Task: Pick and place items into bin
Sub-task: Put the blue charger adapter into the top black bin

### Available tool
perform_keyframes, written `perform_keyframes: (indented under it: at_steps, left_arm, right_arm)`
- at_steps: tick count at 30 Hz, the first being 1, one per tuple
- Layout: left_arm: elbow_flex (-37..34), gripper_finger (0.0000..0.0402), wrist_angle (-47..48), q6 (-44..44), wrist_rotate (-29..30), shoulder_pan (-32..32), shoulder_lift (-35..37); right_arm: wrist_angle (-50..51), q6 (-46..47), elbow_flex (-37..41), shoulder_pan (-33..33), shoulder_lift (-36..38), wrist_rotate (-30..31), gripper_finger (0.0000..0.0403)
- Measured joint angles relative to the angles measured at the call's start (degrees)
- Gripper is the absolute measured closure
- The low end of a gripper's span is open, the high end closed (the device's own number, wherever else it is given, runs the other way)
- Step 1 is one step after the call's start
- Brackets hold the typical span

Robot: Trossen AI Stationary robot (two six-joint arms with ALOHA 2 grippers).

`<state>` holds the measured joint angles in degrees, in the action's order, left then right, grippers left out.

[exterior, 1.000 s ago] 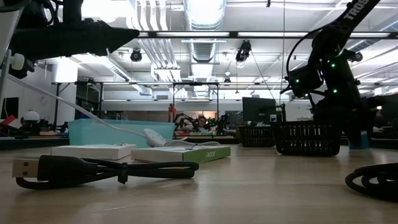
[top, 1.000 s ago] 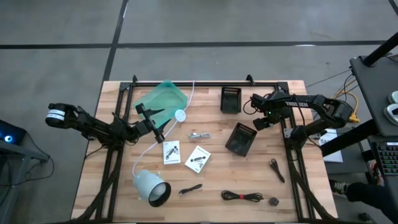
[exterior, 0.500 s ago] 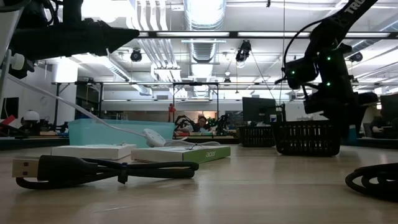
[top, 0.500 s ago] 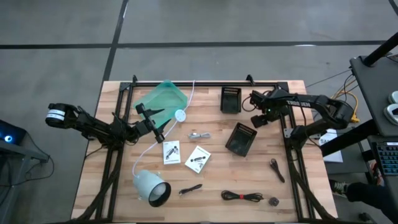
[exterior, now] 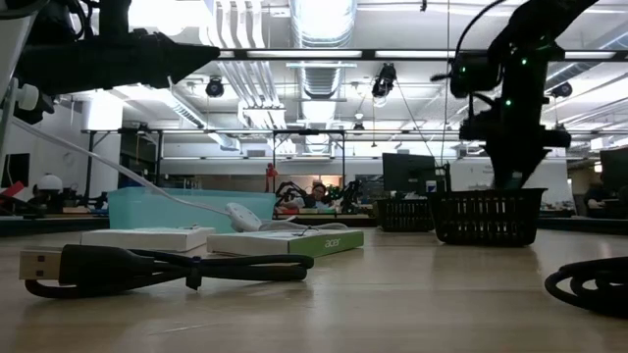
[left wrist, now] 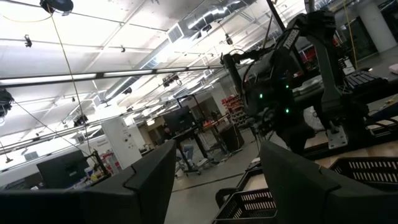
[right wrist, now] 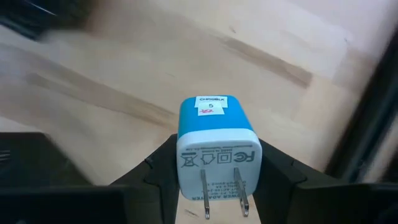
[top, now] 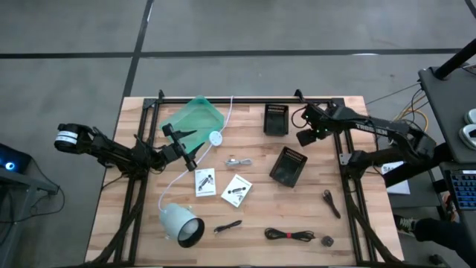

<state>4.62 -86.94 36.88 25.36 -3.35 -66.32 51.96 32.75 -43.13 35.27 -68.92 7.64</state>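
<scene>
While the left gripper (top: 172,138) just hangs beside the teal bin (top: 195,119) with its fingers spread apart and nothing between them, the right gripper (top: 306,135) is clamped on a little blue-and-white USB wall charger (right wrist: 214,137), prongs sticking out toward the wrist camera. It's up in the air between the two black mesh baskets, one (top: 276,119) by the far rail of the table and the other, tilted basket (top: 288,166) closer to the middle.

Everything else sits on the wood. From the tilted basket: the small silver piece (top: 238,161) is off toward the bin, the two white printed cards (top: 205,182) (top: 236,190) are a bit nearer the front, and the coiled black cable (top: 290,235), dark disc (top: 326,240) and black stick (top: 331,202) are along the front edge.
</scene>
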Motion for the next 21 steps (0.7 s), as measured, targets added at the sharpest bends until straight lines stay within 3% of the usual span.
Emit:
perform_keyframes:
  at_steps: [12,21]
  left_arm:
    - [-0.02,0.0185,0.00,-0.02,0.00,0.02,0.00]
    - [-0.02,0.0185,0.00,-0.02,0.00,0.00,0.00]
  right_arm:
    - [-7.35,0.08,0.00,-6.25,7.37,-0.15,0.0267]
    - [-13.87,-0.02,0.01,-10.92,6.85,-0.14,0.0267]
